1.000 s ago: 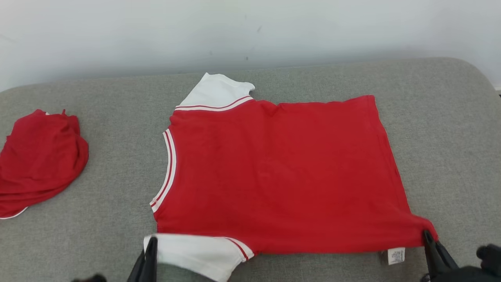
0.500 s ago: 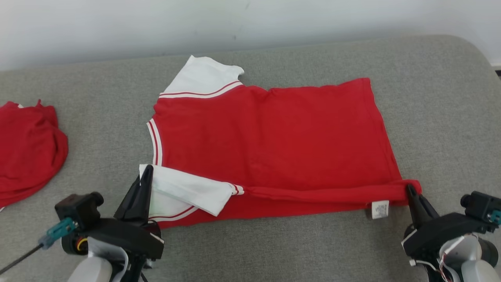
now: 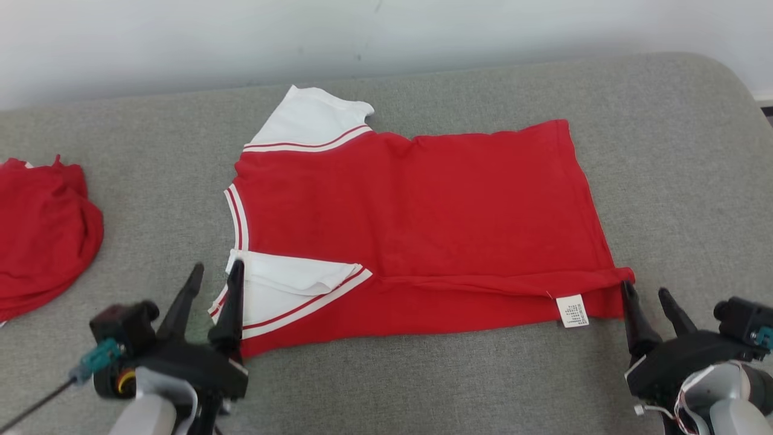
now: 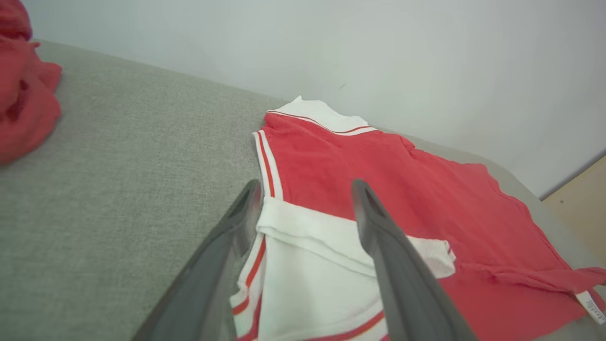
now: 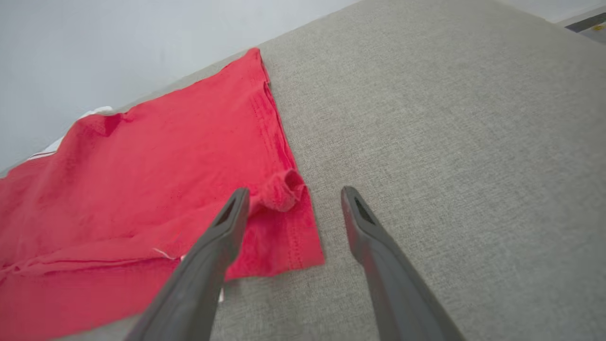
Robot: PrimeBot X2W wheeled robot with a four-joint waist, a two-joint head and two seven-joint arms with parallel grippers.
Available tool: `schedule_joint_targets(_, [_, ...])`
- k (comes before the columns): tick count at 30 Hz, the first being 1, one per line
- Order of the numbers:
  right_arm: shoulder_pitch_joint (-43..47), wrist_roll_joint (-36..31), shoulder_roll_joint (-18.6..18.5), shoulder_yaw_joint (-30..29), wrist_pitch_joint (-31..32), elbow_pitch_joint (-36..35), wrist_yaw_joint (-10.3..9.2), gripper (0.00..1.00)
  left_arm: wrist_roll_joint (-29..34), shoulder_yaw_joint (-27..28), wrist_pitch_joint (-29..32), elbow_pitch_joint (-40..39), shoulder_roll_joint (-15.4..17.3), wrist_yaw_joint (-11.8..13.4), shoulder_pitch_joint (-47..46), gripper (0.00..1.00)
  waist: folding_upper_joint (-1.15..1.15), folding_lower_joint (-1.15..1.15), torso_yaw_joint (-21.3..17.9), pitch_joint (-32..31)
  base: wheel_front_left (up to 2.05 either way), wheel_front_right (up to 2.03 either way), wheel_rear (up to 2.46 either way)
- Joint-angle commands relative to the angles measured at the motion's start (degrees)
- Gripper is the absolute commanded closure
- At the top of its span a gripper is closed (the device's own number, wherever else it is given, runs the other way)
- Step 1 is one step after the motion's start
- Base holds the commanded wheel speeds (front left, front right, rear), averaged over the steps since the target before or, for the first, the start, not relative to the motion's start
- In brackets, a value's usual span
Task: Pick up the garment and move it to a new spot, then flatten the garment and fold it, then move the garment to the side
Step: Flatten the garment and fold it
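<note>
1. A red knit garment, roughly rectangular, is laid flat on the middle of a grey, coarsely woven padded surface with a rounded corner.
2. Its near edge is folded over in a narrow band. The white, stripe-trimmed near sleeve is turned inward onto the red cloth.
3. The left gripper is seen with its tapered dark fingers spread wide and empty, at the near sleeve's outer edge.
4. The right gripper is likewise spread wide, holding nothing, just beside the hem corner.
5. Counted: two sleeves, one white label, one crumpled red heap well apart at the left.
</note>
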Motion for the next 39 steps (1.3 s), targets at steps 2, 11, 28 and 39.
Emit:
schedule_joint_targets(2, [1.3,-1.3,-1.1,0.6,-1.0,0.8,-0.13,0.0,0.2,-0.2,-0.6,0.5,0.1,-0.1,2.8,0.0,-0.01,-0.01,0.4,-0.8,0.0,0.0,0.0])
schedule_joint_targets(11, [2.0,-3.7,-2.6,2.7,-2.8,4.4,-0.13,0.0,2.2,-2.2,-1.1,1.9,-0.5,-0.2,8.5,0.0,-0.01,-0.01,2.2,-0.7,0.0,0.0,0.0])
schedule_joint_targets(28, [-4.5,-4.8,-1.6,7.1,-5.7,16.6,-0.13,1.0,1.5,-4.8,0.0,8.1,-2.4,-0.7,3.7,1.0,-0.01,-0.01,2.3,0.7,0.0,0.0,0.0])
schedule_joint_targets(39, [0.7,-0.6,-3.2,9.3,-8.3,13.8,-0.13,1.0,1.2,-0.7,-1.3,3.3,-1.7,0.0,11.7,1.0,-0.01,-0.01,3.9,-5.6,0.0,0.0,0.0])
